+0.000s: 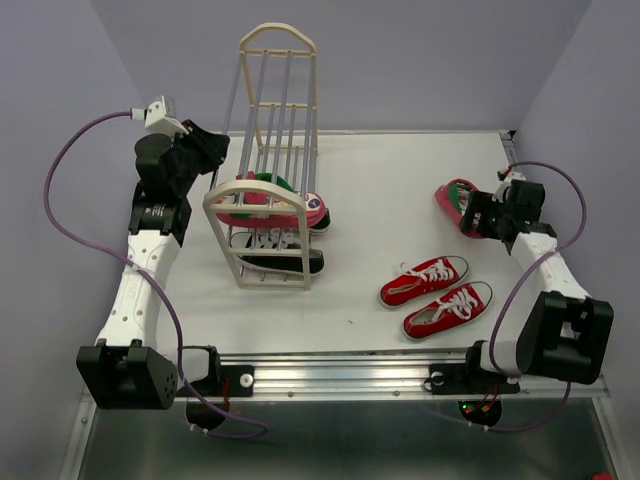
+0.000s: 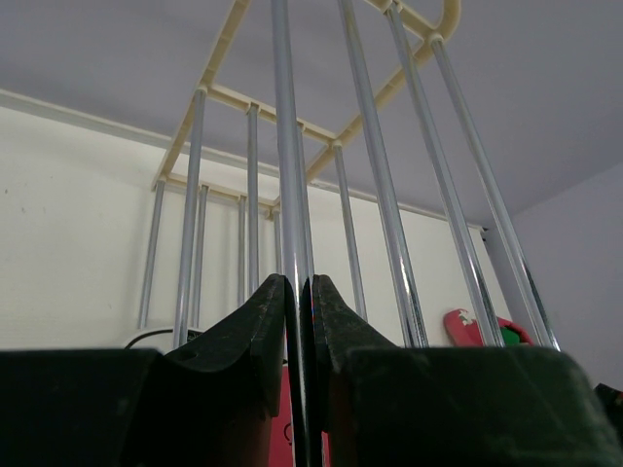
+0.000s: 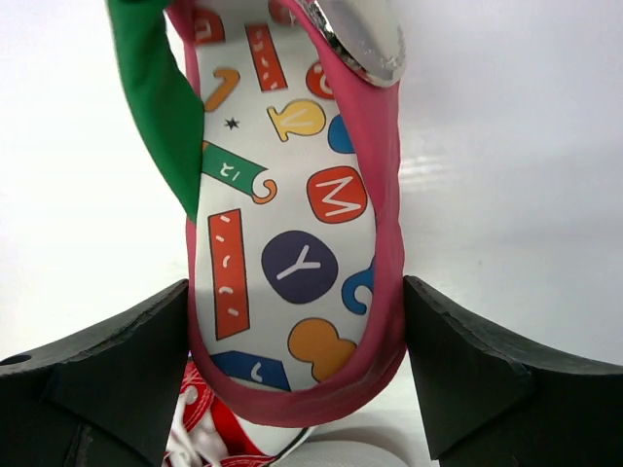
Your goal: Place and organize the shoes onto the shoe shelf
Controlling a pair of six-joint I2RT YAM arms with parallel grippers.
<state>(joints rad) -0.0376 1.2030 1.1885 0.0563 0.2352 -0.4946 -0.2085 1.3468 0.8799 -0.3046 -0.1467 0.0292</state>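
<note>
My left gripper (image 2: pixel 297 292) clamps a thin silver rod (image 2: pixel 290 146) of the cream-framed shoe shelf (image 1: pixel 262 205), seemingly steadying it, while my right gripper (image 3: pixel 295 297) pinches a pink, green-strapped flip-flop (image 3: pixel 292 214) at the overhead view's right.

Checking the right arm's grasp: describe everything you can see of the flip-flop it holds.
The flip-flop has a pink rim, a white footbed printed with coloured letters and shapes, a green strap and a shiny silver piece near its far end. It looks like soft foam, though that is a guess. The right tool pinches its rounded heel end, one finger on each side edge. In the top view it is over the far right part of the table; whether it touches the surface cannot be told.
</note>
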